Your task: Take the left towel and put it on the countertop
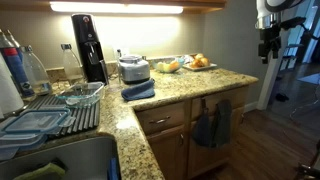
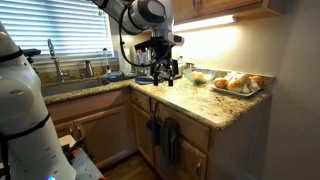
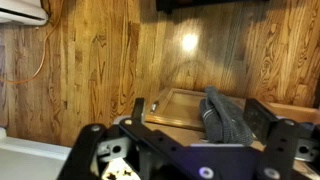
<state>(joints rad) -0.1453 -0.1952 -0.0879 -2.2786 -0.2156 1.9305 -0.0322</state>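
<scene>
Left towel (image 1: 203, 128): limp, dark slate-blue, draped over cabinet door (image 1: 205, 158) under countertop (image 1: 190, 85) edge, at 4 o'clock in exterior view. Second towel (image 1: 223, 122) just beside, at its 3 o'clock. Bottle (image 1: 14, 62) label at 9 o'clock too small to read. Gripper (image 2: 167, 72) up high, well apart from towel; jaws spread wide, holding and touching nothing.

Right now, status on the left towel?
Gripper open, empty, up high. Left towel hanging on cabinet door, untouched. Second towel hangs close beside it.
</scene>
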